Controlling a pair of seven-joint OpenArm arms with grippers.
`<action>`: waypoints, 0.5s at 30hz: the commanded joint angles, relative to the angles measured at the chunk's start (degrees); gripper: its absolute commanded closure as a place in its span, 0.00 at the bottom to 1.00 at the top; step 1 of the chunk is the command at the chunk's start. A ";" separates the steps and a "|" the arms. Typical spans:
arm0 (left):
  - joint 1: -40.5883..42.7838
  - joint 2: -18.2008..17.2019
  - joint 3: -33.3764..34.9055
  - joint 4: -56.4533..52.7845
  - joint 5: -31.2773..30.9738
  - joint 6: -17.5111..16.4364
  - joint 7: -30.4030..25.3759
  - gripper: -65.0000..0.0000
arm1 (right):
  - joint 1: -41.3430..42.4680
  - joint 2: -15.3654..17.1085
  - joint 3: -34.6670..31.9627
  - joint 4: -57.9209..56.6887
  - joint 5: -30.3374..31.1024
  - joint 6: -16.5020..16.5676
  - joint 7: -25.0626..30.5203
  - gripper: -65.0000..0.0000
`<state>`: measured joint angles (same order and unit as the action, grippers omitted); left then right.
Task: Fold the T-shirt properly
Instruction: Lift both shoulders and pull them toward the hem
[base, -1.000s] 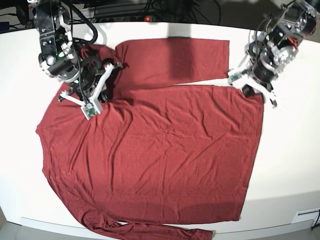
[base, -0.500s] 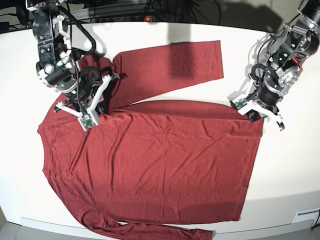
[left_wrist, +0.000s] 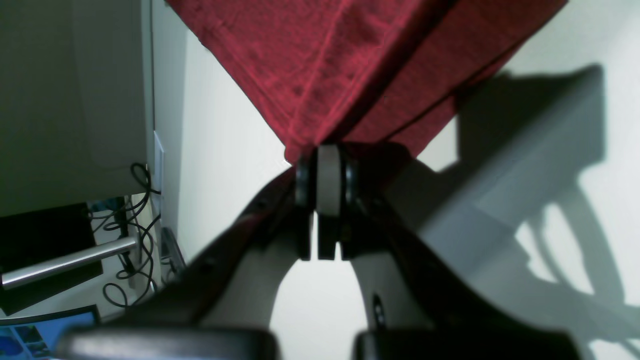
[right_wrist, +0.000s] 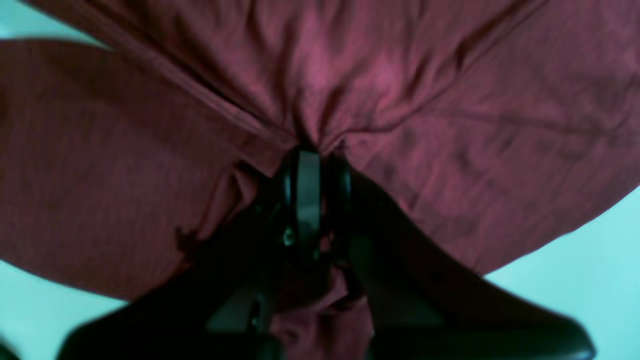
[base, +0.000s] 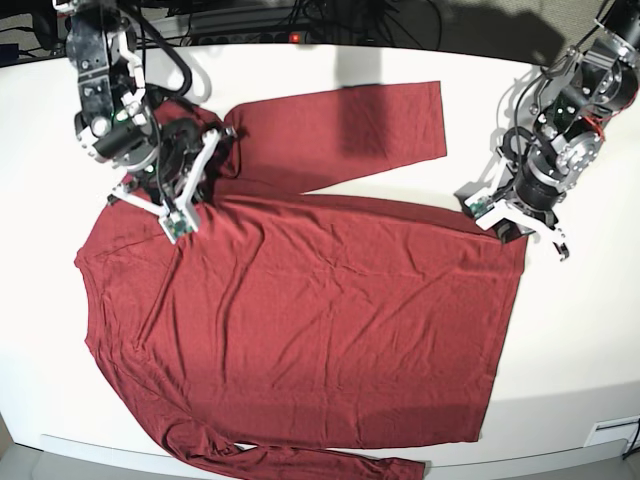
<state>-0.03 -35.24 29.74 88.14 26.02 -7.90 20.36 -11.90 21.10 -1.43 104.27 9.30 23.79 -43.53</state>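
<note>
We see the T-shirt (base: 310, 320) spread flat across the white table (base: 580, 330), one sleeve lying along the far edge. Our left gripper (left_wrist: 320, 165) is clamped on the shirt's hem corner, pads pressed together on the fabric. Our right gripper (right_wrist: 307, 165) pinches bunched cloth near the shoulder, apparently at the sleeve seam, though shadow obscures it.
</note>
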 joint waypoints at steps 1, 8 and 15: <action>-0.92 -0.83 -0.44 0.85 0.42 0.92 -0.37 1.00 | 0.48 0.46 0.35 1.14 0.31 -0.20 1.11 1.00; -0.92 -0.81 -0.44 0.85 0.44 0.92 -0.24 1.00 | 0.48 0.46 0.35 1.14 0.33 -0.20 1.27 0.74; -0.92 -0.81 -0.44 0.85 0.44 0.90 -0.24 1.00 | 0.48 0.44 0.35 1.14 4.07 -0.20 4.00 0.74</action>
<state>-0.01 -35.22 29.74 88.14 26.00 -7.90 20.40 -12.08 21.10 -1.43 104.27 12.64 23.79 -40.75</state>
